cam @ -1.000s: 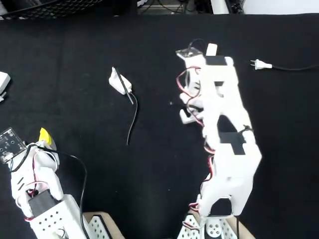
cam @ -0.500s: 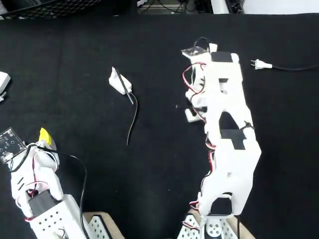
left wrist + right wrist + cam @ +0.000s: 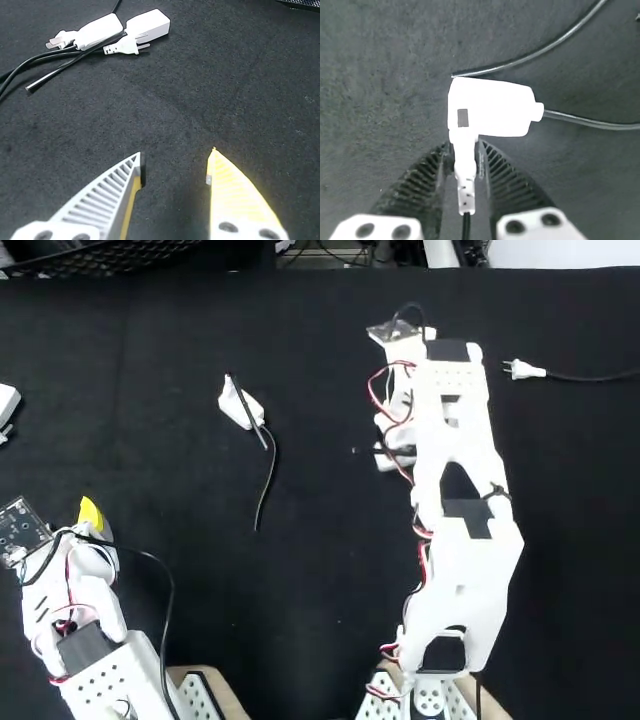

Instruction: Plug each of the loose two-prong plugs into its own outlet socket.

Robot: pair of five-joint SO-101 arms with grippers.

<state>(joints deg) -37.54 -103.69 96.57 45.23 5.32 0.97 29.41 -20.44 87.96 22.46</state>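
Partly done: pinches slim white plug (image 3: 465, 185) at boxy white socket (image 3: 490, 107) in right tool (image 3: 465, 146), holds left tool (image 3: 175, 154) open, empty, leaves other white corded plug (image 3: 523, 368) loose.

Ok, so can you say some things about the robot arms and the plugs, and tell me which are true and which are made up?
1. The right gripper is shut on a white plug. True.
2. The left gripper is holding a plug. False: it is open, with nothing between its fingers.
3. The table is black. True.
4. The loose plug near the table's far right side has a white cord. False: its cord is black.
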